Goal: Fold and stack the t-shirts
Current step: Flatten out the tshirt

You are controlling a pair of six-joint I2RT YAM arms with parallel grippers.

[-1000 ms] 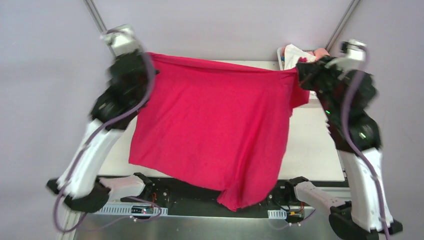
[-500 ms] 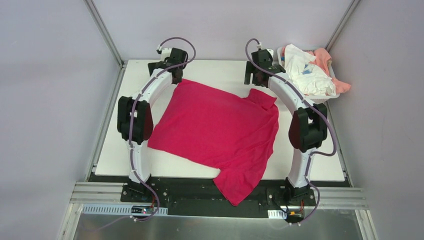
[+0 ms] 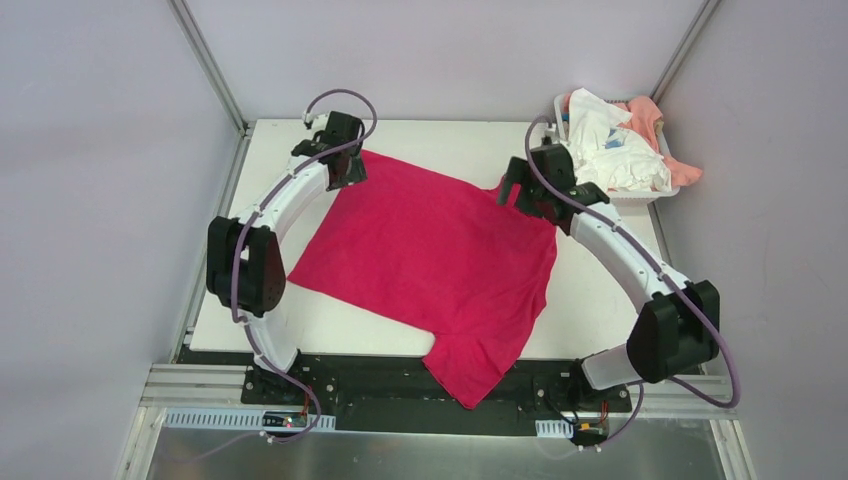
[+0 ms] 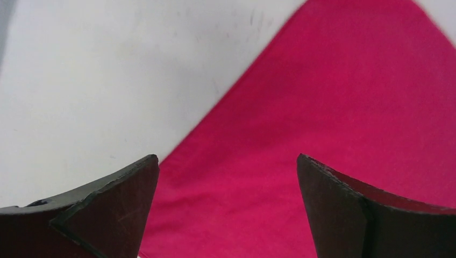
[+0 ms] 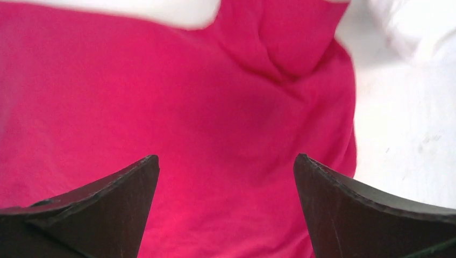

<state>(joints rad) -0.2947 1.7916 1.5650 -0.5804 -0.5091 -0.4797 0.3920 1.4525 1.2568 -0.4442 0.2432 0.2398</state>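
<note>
A magenta-red t-shirt [image 3: 435,255] lies spread across the white table [image 3: 620,290], its lower end hanging over the near edge. My left gripper [image 3: 345,172] hovers open over the shirt's far left corner; the left wrist view shows red cloth [image 4: 322,107] between wide-apart fingers [image 4: 118,209]. My right gripper [image 3: 520,190] stands open above the far right corner, where the cloth [image 5: 215,118] is bunched into a fold. White and peach-pink t-shirts [image 3: 615,140] are heaped in the basket [image 3: 640,197] at the far right.
The white plastic basket stands at the table's far right corner, close to my right arm. Metal frame posts [image 3: 205,60] rise at the back corners. Bare white tabletop shows left of the shirt and along the right side.
Both grippers held the red shirt up in the air a second ago. They have let it go; it now lies on the table, and both arms have drawn back slightly toward the near side.
</note>
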